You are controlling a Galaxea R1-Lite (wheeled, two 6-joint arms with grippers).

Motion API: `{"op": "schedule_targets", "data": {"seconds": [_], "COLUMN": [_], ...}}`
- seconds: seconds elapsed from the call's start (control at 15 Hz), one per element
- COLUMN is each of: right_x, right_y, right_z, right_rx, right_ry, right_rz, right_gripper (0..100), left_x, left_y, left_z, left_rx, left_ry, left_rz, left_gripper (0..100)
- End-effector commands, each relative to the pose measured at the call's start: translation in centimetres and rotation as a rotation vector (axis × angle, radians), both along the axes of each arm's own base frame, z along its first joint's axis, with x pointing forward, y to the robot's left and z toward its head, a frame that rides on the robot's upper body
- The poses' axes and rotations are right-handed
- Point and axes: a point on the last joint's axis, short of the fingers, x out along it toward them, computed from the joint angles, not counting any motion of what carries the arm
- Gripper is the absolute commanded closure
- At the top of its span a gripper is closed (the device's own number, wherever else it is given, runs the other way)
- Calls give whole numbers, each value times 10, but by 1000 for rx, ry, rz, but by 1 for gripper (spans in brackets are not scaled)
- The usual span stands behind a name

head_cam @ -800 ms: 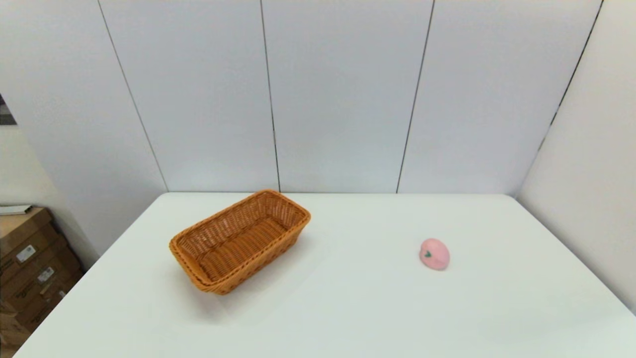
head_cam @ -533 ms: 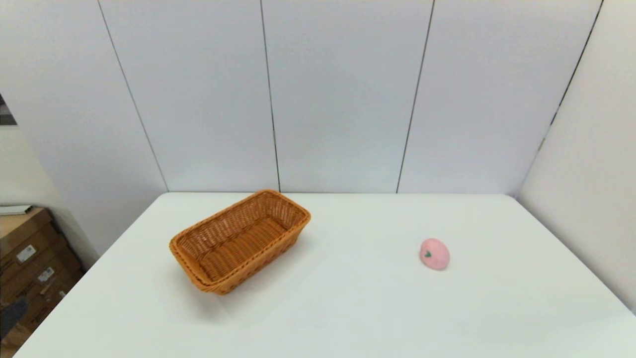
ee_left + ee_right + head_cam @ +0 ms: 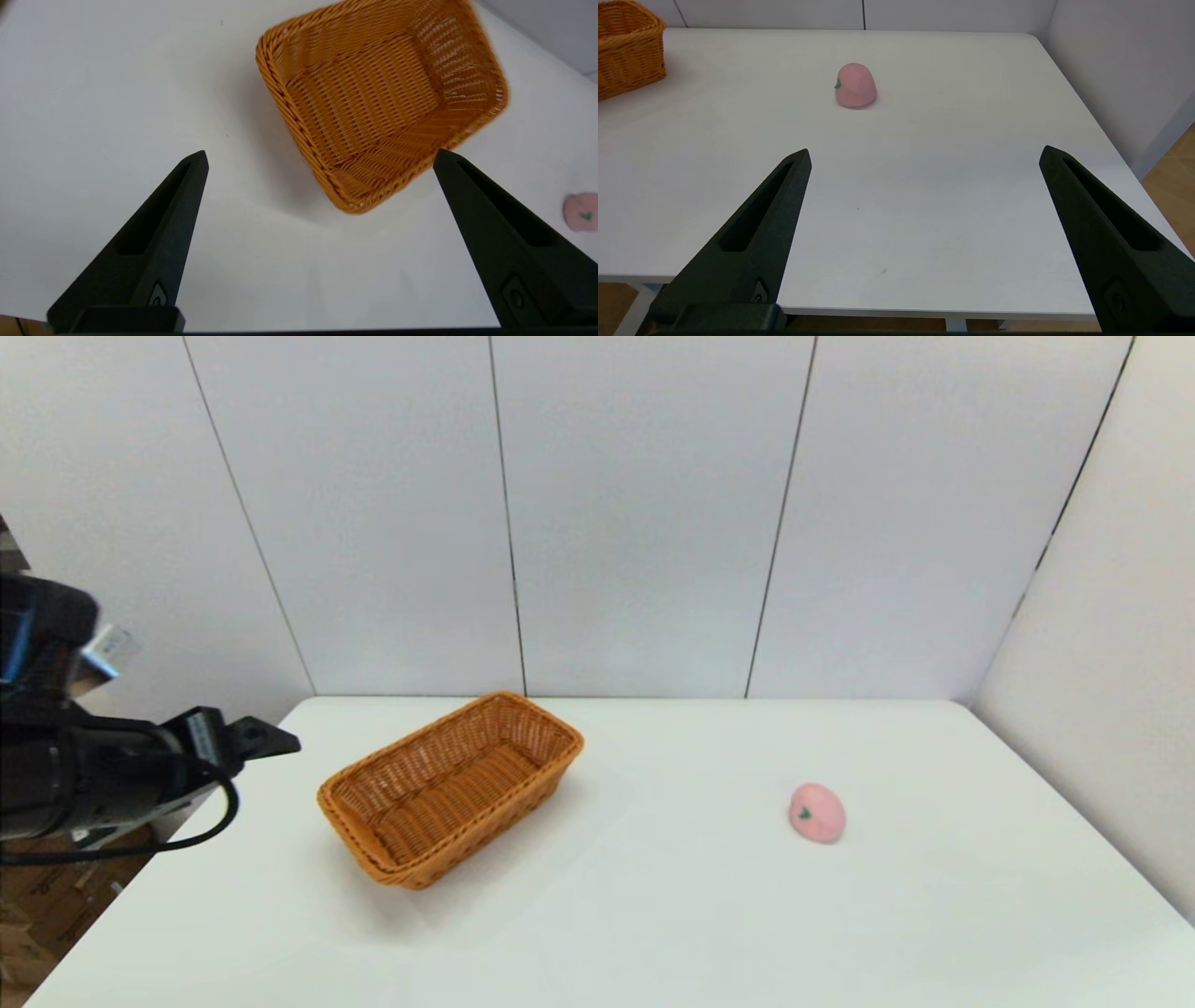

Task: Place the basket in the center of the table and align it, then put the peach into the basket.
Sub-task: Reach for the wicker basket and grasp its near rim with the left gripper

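Spread wide, the fingers (image 3: 187, 196) of the left gripper (image 3: 320, 156), holding nothing, raised above the left edge of the bench (image 3: 653, 915) and aimed toward the basket (image 3: 451, 788). Probably opened in readiness to take a rim, since the basket has to be moved first. No contact yet: clear bench between the tips and the nearest wicker corner.

Further out, the basket sitting left of the middle and skewed, one corner pointing toward the robot, its long sides running diagonally rather than square with the bench edge. Empty inside. Likely to slide easily on the smooth top, so a push or a pinch on the braided rim should serve for turning and centring.

Well apart to the right, the peach (image 3: 817, 813), lying on the bare bench with its green stem mark facing left.

Nearest the peach, the right gripper (image 3: 924, 154), fingers likewise wide apart and empty, parked low off the near edge.
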Motion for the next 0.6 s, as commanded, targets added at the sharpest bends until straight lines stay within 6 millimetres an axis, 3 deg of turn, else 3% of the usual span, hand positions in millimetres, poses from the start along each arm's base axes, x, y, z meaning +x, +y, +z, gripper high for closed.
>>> {"op": "schedule_targets", "data": {"seconds": [0.07, 0.13, 0.6], "right_x": [0, 0, 0], "right_y": [0, 0, 0], "right_z": [0, 0, 0], "right_rx": [0, 0, 0], "right_ry": [1, 1, 3], "right_rz": [-1, -1, -1], "right_gripper": [0, 0, 0], "left_x": [80, 91, 126], "left_y": [-27, -29, -24], "left_z": [-64, -79, -135], "left_rx": [-78, -75, -76], "left_ry": [337, 388, 549], "left_rz": [91, 103, 176], "left_gripper": [0, 0, 0]}}
